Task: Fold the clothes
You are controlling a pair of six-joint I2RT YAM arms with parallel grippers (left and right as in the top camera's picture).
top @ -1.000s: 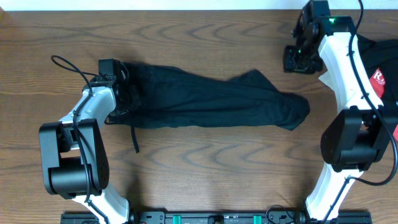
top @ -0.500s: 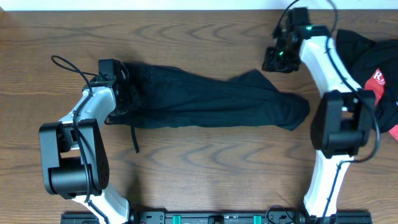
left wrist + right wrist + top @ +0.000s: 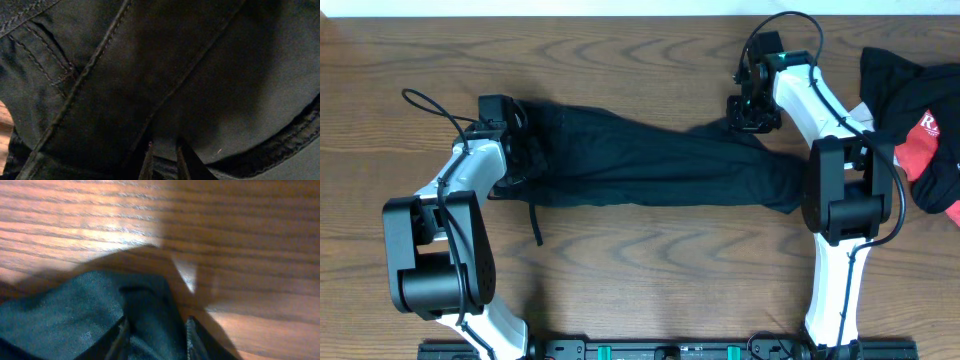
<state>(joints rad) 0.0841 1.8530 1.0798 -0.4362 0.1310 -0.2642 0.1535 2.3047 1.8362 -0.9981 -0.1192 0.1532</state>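
The plain black trousers [image 3: 650,160] lie stretched across the wooden table, and their thin cord [image 3: 535,222] dangles off the left end. My left gripper [image 3: 523,150] sits on that left waistband end. In the left wrist view its fingers [image 3: 148,161] stand close together with a fold of the black cloth [image 3: 150,75] pinched between them. My right gripper [image 3: 748,112] is at the raised corner of the trouser leg on the far side. In the right wrist view it [image 3: 157,337] is open, with the corner of the black cloth [image 3: 75,315] lying between its fingers.
A pile of black-and-red garments with white lettering [image 3: 920,125] lies at the right edge of the table. The left arm's base [image 3: 556,349] and the right arm's base [image 3: 763,349] stand on the near side. A pale strip runs along the table's far edge.
My right gripper has moved left and toward me, from the far right down onto the corner of the trouser leg. The left arm and the trousers have not moved.
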